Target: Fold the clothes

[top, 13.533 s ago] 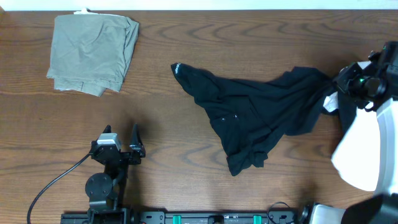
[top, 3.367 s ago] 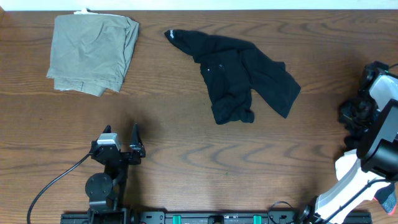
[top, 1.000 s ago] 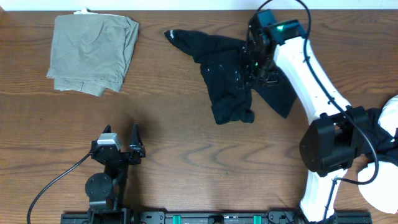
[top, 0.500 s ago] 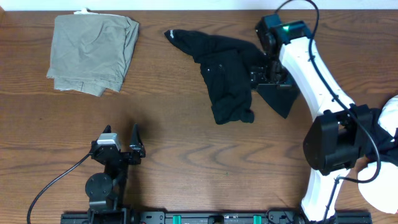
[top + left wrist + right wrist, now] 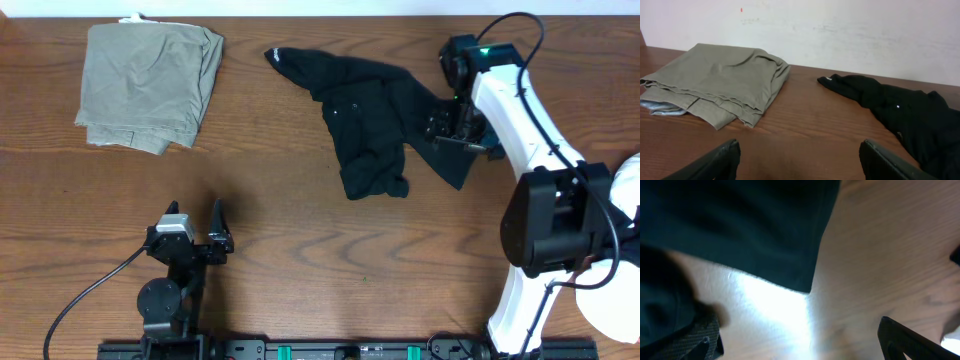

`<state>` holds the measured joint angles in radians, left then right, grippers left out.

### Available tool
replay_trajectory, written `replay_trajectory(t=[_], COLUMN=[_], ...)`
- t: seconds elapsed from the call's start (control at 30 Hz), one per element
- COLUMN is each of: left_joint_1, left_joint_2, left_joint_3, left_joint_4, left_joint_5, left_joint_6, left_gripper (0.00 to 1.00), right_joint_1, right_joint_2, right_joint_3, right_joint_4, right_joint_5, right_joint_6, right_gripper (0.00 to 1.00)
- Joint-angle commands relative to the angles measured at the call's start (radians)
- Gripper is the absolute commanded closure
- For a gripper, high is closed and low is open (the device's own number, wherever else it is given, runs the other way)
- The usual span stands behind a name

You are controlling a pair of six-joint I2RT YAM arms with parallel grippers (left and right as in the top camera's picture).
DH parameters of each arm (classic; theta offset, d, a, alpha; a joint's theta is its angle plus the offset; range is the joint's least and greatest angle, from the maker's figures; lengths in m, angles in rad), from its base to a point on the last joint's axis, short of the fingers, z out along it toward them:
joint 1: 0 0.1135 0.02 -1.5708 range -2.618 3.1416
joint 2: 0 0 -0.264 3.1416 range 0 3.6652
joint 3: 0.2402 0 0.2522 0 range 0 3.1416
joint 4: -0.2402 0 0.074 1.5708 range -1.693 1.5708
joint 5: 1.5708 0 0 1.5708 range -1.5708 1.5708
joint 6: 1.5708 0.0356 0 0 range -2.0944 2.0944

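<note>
Black soft fabric garment [image 5: 375, 125] with small white printed marks lies crumpled and unfolded on the far half of the brown wood-grain worktop [image 5: 300, 250], right of centre. Nearest the front edge, the left claw [image 5: 195, 215] sits high over bare wood, its jaws apart and empty, well clear of the cloth. Farther back, the right claw [image 5: 805, 339] hangs at the garment's right-hand hem, jaws spread wide and gripping nothing, one corner of black cloth showing ahead of them. At the far left corner rests a folded olive-khaki garment [image 5: 150, 85].
</note>
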<state>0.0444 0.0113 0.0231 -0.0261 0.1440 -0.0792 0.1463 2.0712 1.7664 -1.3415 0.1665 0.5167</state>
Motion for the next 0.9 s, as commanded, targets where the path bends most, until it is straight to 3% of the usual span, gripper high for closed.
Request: replay_trajectory(t=[0.0,0.13,0.37,0.87], left_joint_1=[0.004,0.004,0.004,0.004], left_joint_2=[-0.001,-0.001,-0.001,-0.001], left_joint_3=[-0.018,-0.018,-0.018,-0.018], left_joint_4=[-0.033,-0.033,-0.033,-0.033], left_joint_5=[0.021,0.021,0.021,0.021], left_joint_6=[-0.009,-0.009,-0.009,-0.009], left_gripper=[0.22,0.22,0.22,0.22], right_joint_1=[-0.022,-0.024,-0.034,-0.042], right_joint_2=[0.009,0.009,0.009,0.009], right_joint_3=[-0.016,-0.075,-0.209,-0.230], right_joint_4=[0.024,0.084,0.198,0.273], right_joint_5=[0.019,-0.051,-0.047,-0.101], right_joint_6=[-0.049,-0.138,-0.058,-0.143], right_gripper=[0.01,0.01,0.01,0.01])
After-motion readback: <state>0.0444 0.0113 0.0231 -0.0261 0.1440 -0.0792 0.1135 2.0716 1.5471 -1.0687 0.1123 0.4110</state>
